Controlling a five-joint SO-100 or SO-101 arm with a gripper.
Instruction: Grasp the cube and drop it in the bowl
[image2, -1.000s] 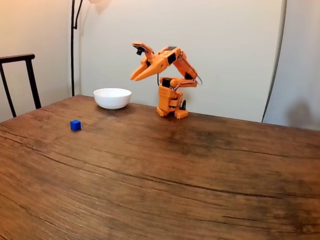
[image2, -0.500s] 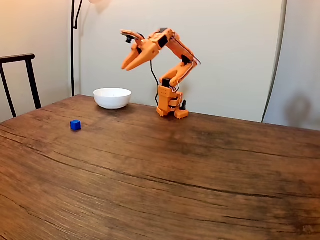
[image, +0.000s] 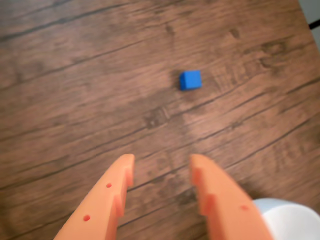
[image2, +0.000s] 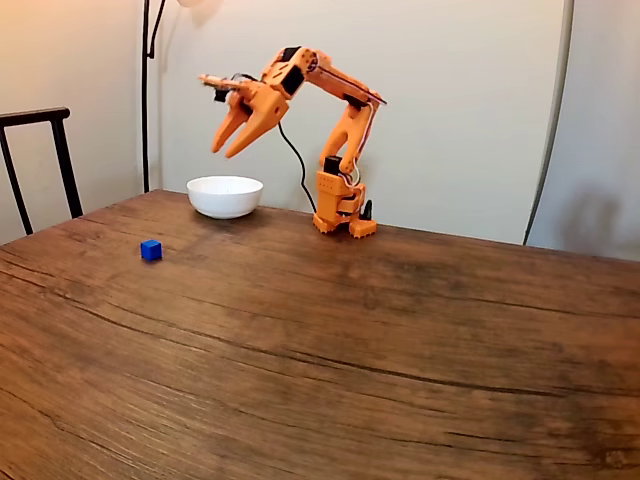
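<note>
Downward wrist view; low frontal fixed view

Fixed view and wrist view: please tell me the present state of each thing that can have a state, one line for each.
Small blue cube: resting on the wooden table, free, not gripped.
White round bowl: upright, nothing visible inside from this angle.
Orange two-finger gripper: open, holding nothing, raised in the air above the bowl's area, jaws pointing down.
Orange arm: extended upward from its base.
</note>
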